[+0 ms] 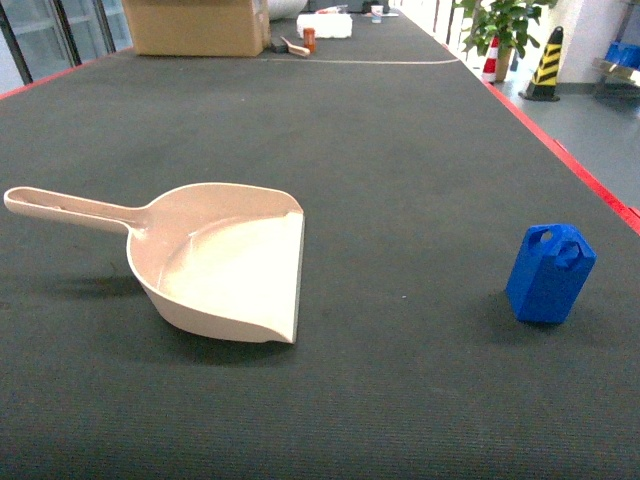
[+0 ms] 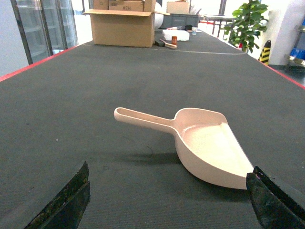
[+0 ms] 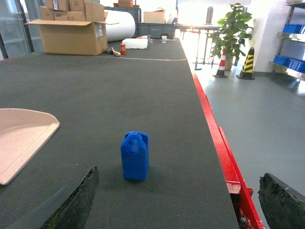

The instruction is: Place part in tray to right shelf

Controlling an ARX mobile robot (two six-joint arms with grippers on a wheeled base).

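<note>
Long dark-matted table (image 1: 330,130) with red edging carries everything; nothing gripped yet, so the layout reads as a start position, each item set within reach of its own arm. Cardboard box (image 1: 195,25) and small clutter sit at the far end, well apart from the work. Dustpan-shaped tray (image 1: 225,265) lies flat on the left, open mouth facing right toward the part, handle pointing left, probably so the left arm can take the handle while the right arm loads it. Blue jerrycan-shaped part (image 1: 550,272) stands upright on the right, well apart from the tray, near the table's red edge. Left pincer (image 2: 169,200) spread wide, empty, hovering short of the tray; right pincer (image 3: 178,202) likewise wide open and empty, part ahead, left of centre between its jaws. Only fingertips show in either wrist view; neither arm appears in the head view. Right shelf not identifiable; only blurred racks with blue bins (image 3: 290,28) at far right
</note>
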